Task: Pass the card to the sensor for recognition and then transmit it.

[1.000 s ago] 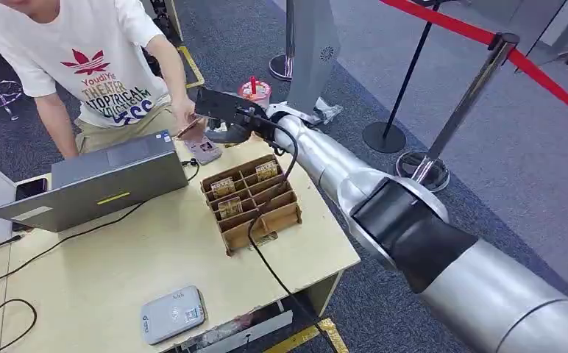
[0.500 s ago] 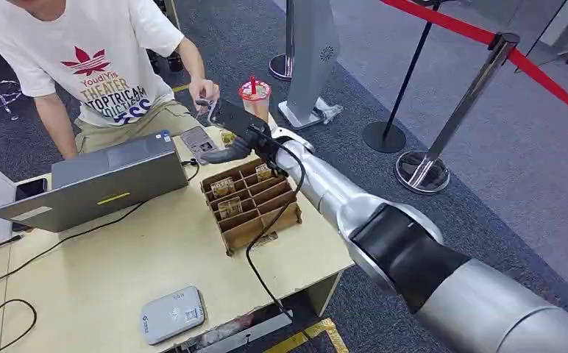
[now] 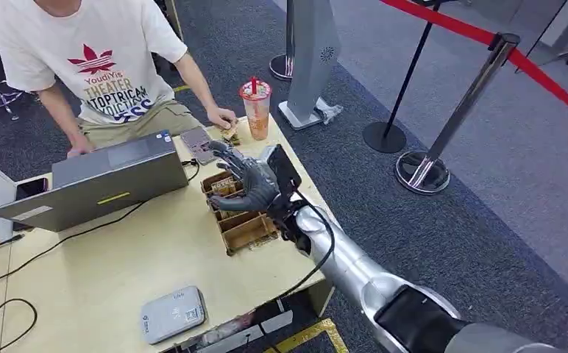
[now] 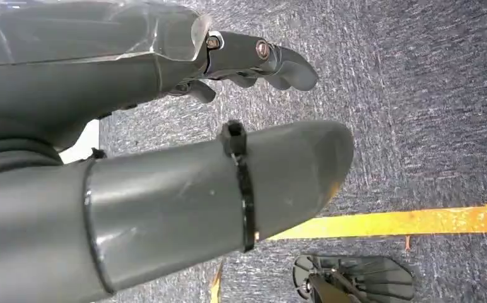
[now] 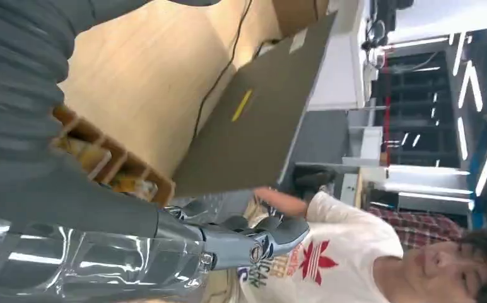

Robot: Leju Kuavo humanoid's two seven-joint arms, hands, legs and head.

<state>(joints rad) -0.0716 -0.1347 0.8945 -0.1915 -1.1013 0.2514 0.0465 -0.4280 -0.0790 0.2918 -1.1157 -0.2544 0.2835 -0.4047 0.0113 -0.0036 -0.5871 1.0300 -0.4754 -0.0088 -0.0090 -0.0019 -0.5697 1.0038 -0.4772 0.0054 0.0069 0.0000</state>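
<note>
My right hand (image 3: 248, 184) hovers over the brown cardboard card box (image 3: 248, 229) near the table's right edge, fingers spread, holding nothing. The right wrist view shows the same hand (image 5: 184, 249) empty above the box (image 5: 111, 165). Several cards (image 3: 224, 186) stand in the box's slots. A small grey reader (image 3: 196, 141) lies behind the box by the laptop. A person's hand (image 3: 222, 116) rests at the far table edge, beside a card (image 3: 229, 134) that lies flat. My left hand (image 4: 165, 76) hangs over the carpet, empty, fingers loosely extended.
An open laptop (image 3: 112, 180) stands at the left with cables trailing across the table. A drink cup with a red straw (image 3: 256, 109) sits at the far edge. A white box-shaped device (image 3: 172, 314) lies near the front edge. Stanchions (image 3: 428, 169) stand on the carpet to the right.
My right arm has drawn back from the person at the far edge to above the card box. The person's hand has gone down to the table by the cup.
</note>
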